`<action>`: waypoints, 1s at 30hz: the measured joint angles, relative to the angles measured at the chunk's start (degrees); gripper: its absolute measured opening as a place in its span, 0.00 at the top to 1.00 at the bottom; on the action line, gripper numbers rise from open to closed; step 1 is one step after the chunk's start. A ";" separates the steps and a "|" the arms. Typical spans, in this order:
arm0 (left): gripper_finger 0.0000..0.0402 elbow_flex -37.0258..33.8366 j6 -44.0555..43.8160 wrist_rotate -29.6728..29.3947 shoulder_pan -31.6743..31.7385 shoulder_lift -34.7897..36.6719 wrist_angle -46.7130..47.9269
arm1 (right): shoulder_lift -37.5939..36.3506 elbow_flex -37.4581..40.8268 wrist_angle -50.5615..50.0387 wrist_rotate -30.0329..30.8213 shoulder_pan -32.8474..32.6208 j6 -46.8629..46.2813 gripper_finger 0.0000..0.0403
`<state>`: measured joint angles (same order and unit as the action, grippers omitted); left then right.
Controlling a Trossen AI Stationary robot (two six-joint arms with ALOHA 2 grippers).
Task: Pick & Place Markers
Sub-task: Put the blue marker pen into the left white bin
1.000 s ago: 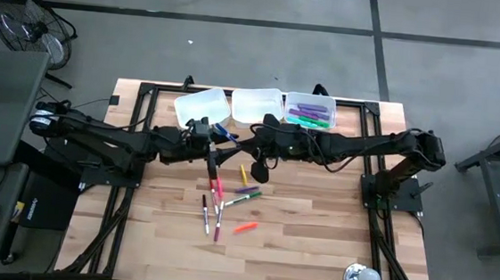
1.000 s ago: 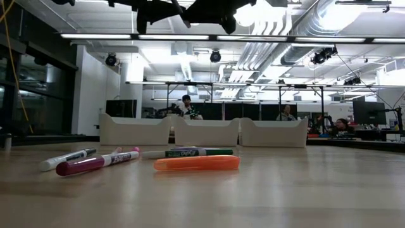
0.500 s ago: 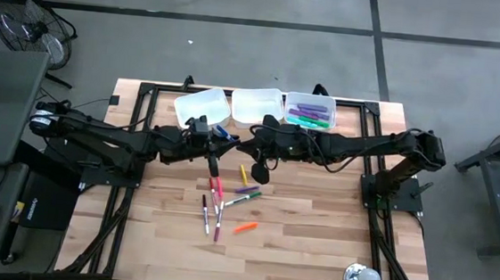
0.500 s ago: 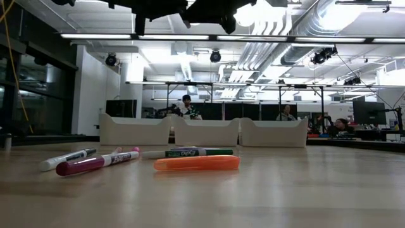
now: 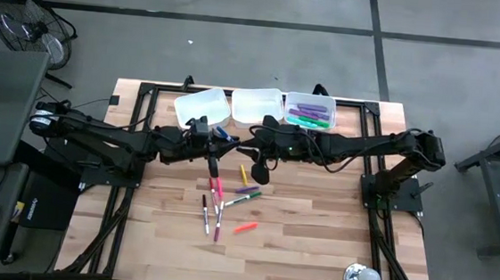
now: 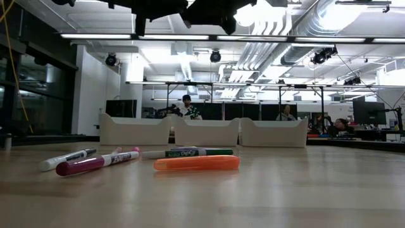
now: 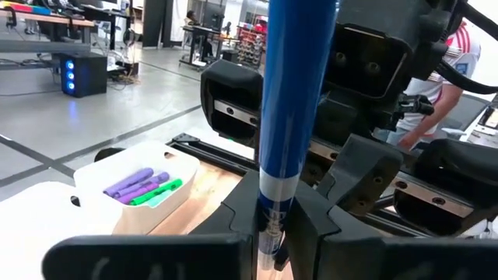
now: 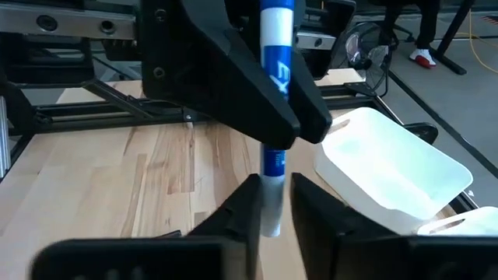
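A blue marker [image 7: 296, 93] with one white end hangs high above the table's middle, between my two grippers, which face each other. My left gripper [image 7: 272, 233], also seen from above [image 5: 213, 137], is shut on it. My right gripper [image 8: 274, 214] stands slightly open, its fingers on either side of the marker's white end [image 8: 271, 210]; whether they touch it, I cannot tell. Several loose markers [image 5: 219, 200] lie flat on the wood below: red, yellow, green, pink and orange [image 6: 196, 163]. My left gripper pinches the blue marker's barrel at its banded part [image 7: 270, 204] between its two fingers. The fingers come level from the table's left and lie across the marker. The marker is lifted clear, well above the table.
Three white trays stand along the far edge: left [image 5: 203, 108], middle [image 5: 257, 105], and right [image 5: 310, 111], which holds purple and green markers. A shiny round object [image 5: 362, 279] sits at the near right corner. People sit in the room beyond the table.
My left gripper has shut on the blue marker; both arms have stayed in place. The markers on the table have not moved.
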<state>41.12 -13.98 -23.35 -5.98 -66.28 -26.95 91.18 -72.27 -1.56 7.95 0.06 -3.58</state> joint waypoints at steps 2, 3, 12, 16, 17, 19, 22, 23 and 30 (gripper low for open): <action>0.93 0.00 0.00 0.01 -0.02 0.01 0.06 | 0.00 0.00 0.00 0.32 0.02 -0.26 0.80; 0.93 0.00 0.00 -0.01 -0.02 0.02 0.07 | 0.00 0.00 -0.02 0.67 0.02 -0.39 0.78; 0.93 -0.02 0.07 -1.45 -0.02 0.04 0.94 | -0.12 0.00 0.01 0.53 0.40 -2.83 0.60; 0.93 -0.04 0.16 -2.98 1.05 0.12 3.39 | -0.86 0.00 -0.29 -0.95 0.44 -4.74 0.54; 0.93 -0.04 -0.06 -3.03 1.48 0.19 3.93 | -1.20 0.00 -0.93 -1.03 0.44 -5.12 0.53; 0.93 -0.04 -0.61 -3.20 2.73 0.22 4.74 | -2.01 0.00 -3.08 -0.67 0.41 -5.56 0.51; 0.93 -0.07 -1.15 -3.02 5.18 0.22 6.39 | -4.15 0.00 -7.91 1.93 0.42 -6.77 0.49; 0.93 -0.07 -1.33 -2.84 6.03 0.22 7.19 | -4.96 0.00 -9.58 2.57 0.44 -6.90 0.49; 0.93 -0.07 -4.92 2.29 13.23 1.20 15.96 | -11.65 -0.02 -24.27 7.90 0.77 -9.25 0.48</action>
<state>41.06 -18.89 -21.06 7.25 -65.09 -10.99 79.53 -72.29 -25.83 15.85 0.82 -12.83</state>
